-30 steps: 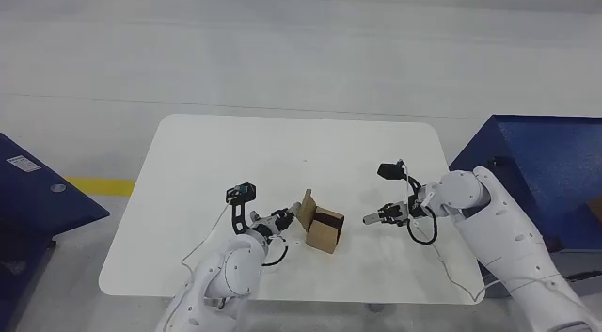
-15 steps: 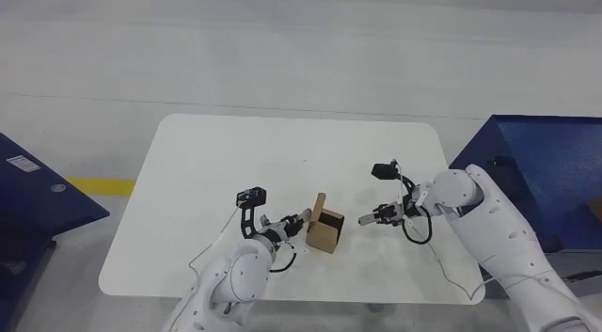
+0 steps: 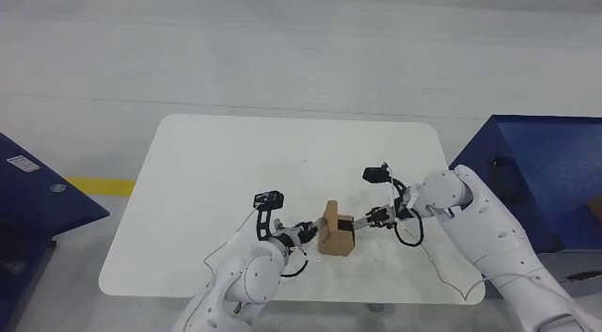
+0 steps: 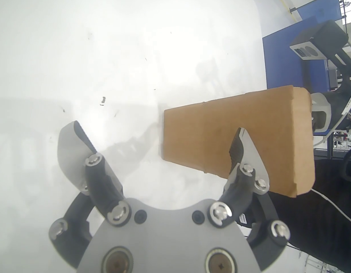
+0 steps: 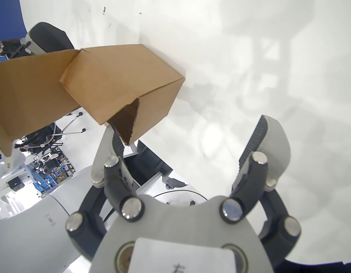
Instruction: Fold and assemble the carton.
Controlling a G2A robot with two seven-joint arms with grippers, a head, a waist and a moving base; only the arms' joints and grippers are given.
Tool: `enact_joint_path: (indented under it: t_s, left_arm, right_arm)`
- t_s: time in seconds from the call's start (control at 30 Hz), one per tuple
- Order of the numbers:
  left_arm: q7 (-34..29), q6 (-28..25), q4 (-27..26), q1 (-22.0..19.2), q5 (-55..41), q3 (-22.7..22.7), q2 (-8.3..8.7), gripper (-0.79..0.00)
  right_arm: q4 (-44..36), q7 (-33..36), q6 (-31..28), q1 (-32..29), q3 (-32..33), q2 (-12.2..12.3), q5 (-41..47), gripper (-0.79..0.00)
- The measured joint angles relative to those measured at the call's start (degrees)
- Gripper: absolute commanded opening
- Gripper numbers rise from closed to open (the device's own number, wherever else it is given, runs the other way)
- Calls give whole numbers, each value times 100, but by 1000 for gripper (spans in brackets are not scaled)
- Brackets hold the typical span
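Two open grippers flank one carton on the white table [image 3: 282,153]. The carton [image 3: 335,235], brown and only partly formed, sits between them. One tall panel stands on the left gripper's side, and a loose end gapes toward the right gripper.

Left gripper [image 4: 158,129]: jaws spread wide, nothing held. One finger [image 4: 245,154] lies across the tall panel's outer face, but contact cannot be confirmed. The other finger is off to the side over bare table.

Right gripper [image 5: 188,126]: likewise wide and empty. One fingertip [image 5: 115,140] sits at the gaping corner and seems to touch the flap edge. The other is well clear.

Assessment: the step in hand appears to be squaring the body and closing that end. The left side should brace the panel flat while the right presses the flap inward along its crease, slowly. So light a carton would likely slide or tip under an uneven push.

Surroundings: a blue bin [image 3: 536,163] stands well behind the right gripper, and a second blue bin [image 3: 38,200] lies well off from the left. Neither obstructs. Small dark specks [image 4: 103,101] mark the table ahead of the left gripper and look harmless.
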Motion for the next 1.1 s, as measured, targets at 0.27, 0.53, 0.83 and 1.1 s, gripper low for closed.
enact_joint_path:
  t_s: [0.27, 0.53, 0.83, 1.1]
  left_arm:
    - [45, 46, -10, 36, 28, -109, 8, 0]
    - [76, 20, -27, 83, 66, -136, 9, 0]
    - [255, -212, -110, 138, 69, -76, -6, 0]
    - [302, -407, -5, 102, 155, 124, -40, 0]
  right_arm:
    - [105, 61, -90, 15, 182, 59, 35, 0]
    - [189, 235, -16, -118, 404, 186, -191, 0]
    - [337, -119, 167, -33, -230, -77, -214, 0]
    - [579, -150, 60, 166, -437, -210, -143, 0]
